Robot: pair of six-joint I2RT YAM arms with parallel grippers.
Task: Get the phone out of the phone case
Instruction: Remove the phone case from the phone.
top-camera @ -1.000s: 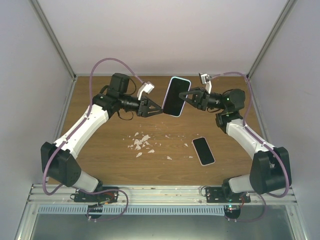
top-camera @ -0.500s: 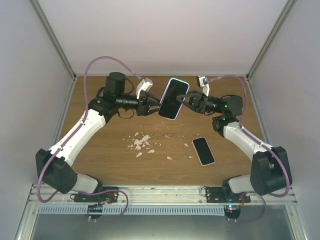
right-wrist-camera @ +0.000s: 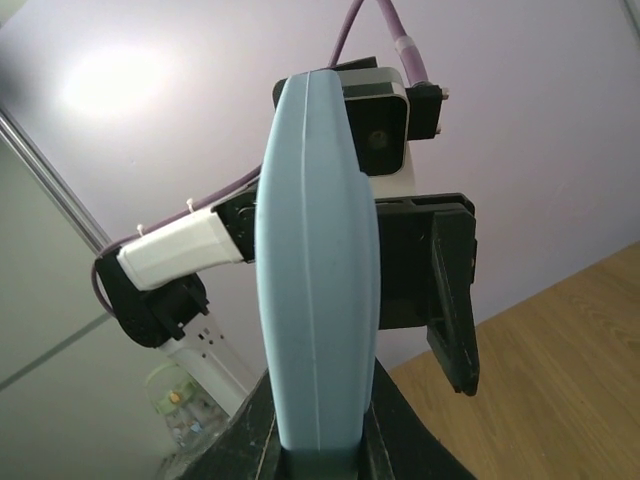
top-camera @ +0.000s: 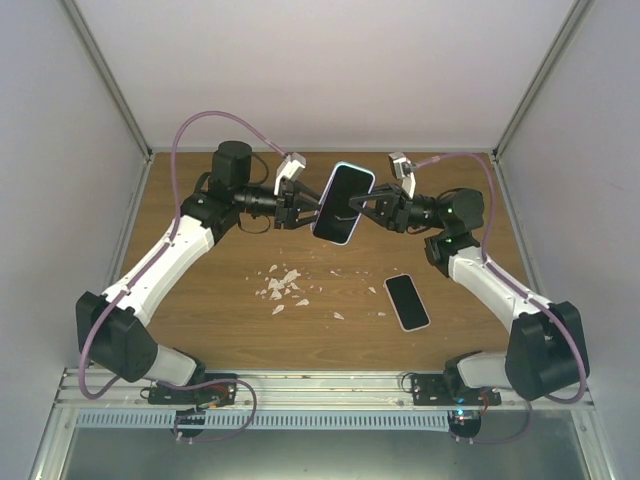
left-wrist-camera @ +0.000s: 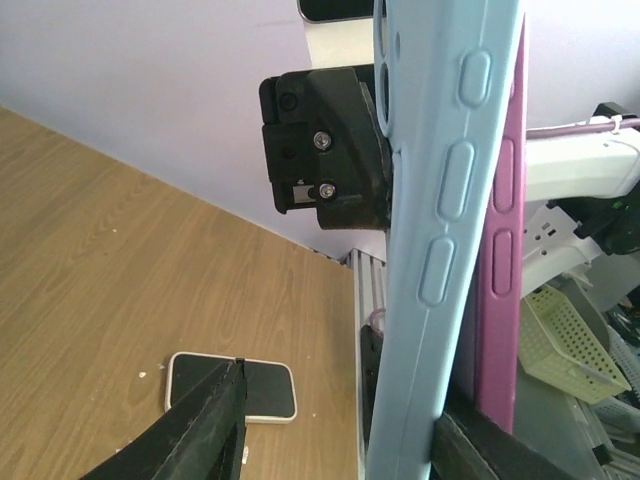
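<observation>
Table [top-camera: 200, 330] wood, arms meeting upper centre of the top view. Phone case [top-camera: 342, 203] (light blue, dark screen still partly in it) is up off the surface, tilted. Right gripper [top-camera: 360, 207] clamped on one edge; left gripper [top-camera: 308, 208] fingers spread around the opposite edge. Second phone [top-camera: 407, 301] flat lower right, white scraps [top-camera: 283, 286] centre.

phone case [top-camera: 343, 203]: 1 | loose phone [top-camera: 407, 301]: 1 | arms [top-camera: 165, 255]: 2

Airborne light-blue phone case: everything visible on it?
The phone case is light blue, rubbery-looking, with raised button covers along one side edge. The phone sits partly out of it, dark screen toward the top camera. The case hangs tilted above the table, right gripper clamped on one edge, left gripper open astride the opposite edge.
</observation>
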